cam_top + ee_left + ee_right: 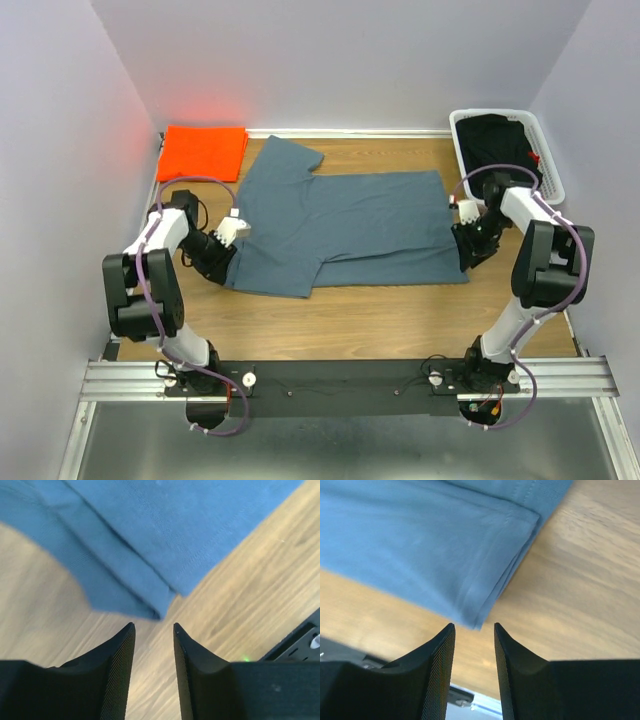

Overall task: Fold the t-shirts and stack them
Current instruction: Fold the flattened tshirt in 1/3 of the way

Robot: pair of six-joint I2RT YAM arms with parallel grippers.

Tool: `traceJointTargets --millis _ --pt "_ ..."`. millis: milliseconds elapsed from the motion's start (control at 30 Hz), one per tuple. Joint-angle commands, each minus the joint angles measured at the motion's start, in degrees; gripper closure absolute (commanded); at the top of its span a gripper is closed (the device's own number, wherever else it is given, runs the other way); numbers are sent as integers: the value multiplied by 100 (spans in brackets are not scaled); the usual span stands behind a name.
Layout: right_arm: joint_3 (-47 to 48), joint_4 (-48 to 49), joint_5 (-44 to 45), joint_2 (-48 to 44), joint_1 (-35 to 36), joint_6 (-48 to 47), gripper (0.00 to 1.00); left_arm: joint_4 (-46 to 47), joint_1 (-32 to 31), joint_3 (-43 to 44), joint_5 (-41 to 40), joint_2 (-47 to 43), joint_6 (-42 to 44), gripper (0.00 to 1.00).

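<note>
Overhead and wrist views of a two-arm folding station. The slate blue-grey t-shirt (345, 225) lies spread across the middle of the wooden counter (400, 320), its long axis running left to right and one sleeve pointing toward the far wall. A doubled layer of cloth shows along its near edge. The bright orange t-shirt (203, 151) rests folded into a flat rectangle in the far left corner, just beside the blue-grey one but apart from it. A white basket (555, 180) holding dark cloth (495, 140) stands in the far right corner.

The left gripper (154, 627) is low at the shirt's near left corner. Its jaws are parted by a narrow gap and hold nothing, and the layered cloth corner lies just beyond the fingertips. The right gripper (474, 627) is at the near right corner in the same state: jaws narrowly apart and empty, with the folded hem corner just ahead of them and bare counter visible through the gap.
</note>
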Motion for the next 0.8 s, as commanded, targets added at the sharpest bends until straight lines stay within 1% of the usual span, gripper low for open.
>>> traceJointTargets --millis 0,67,133,167,200,233,267,300,333,400,467,500,533,567,600,633,700,733,767 --pt "567 -612 -656 -593 31 -106 55 -718 60 386 222 -658 583 55" --pt "611 -708 -1024 -813 373 -18 55 -719 -71 229 136 -931 663 55" --pt "576 -622 -1202 -919 733 210 55 -710 -255 35 74 -1124 751 55" --pt "559 -595 -1359 -954 1187 394 55 -710 -491 -157 65 -1160 768 55" --pt "541 -525 -1396 -963 1418 526 55 -701 -598 -255 82 -1177 786 55" --pt "489 -333 -1492 -911 1864 771 55 -545 -756 -412 56 -1186 656 55" --pt "488 -244 -1553 -859 2068 878 55 -395 -757 -475 4 -1178 533 55" --pt "497 -34 -1606 -780 2245 1131 55 -272 -923 -536 -40 -1125 462 55" --pt "515 55 -1642 -709 2586 1247 55 -114 -976 -563 -84 -1073 418 55" --pt "567 257 -1782 -437 2886 1502 55 36 -1047 -634 -164 -976 286 55" --pt "550 626 -2193 -331 3229 1871 51 151 -1082 -695 -164 -879 285 54" --pt "506 993 -2326 -305 3335 2211 48 186 -1091 -721 -164 -844 294 53" --pt "445 1188 -2458 -304 3441 2215 46 221 -1091 -748 -173 -835 303 52" --pt "340 1398 -2599 -313 3703 2528 44 291 -1091 -818 -112 -852 329 51" --pt "269 1853 -2626 -322 3836 2688 42 309 -1091 -853 -85 -861 355 50" --pt "225 2058 -2652 -304 4124 2968 41 405 -1091 -888 -50 -887 338 50" --pt "251 2444 -2644 -182 4416 3085 41 528 -1091 -958 -32 -879 224 48" --pt "295 2490 -2583 -7 4661 3276 41 599 -1109 -968 -32 -800 154 48" --pt "408 2560 -2574 116 4759 3313 41 617 -1109 -968 -32 -756 136 48"
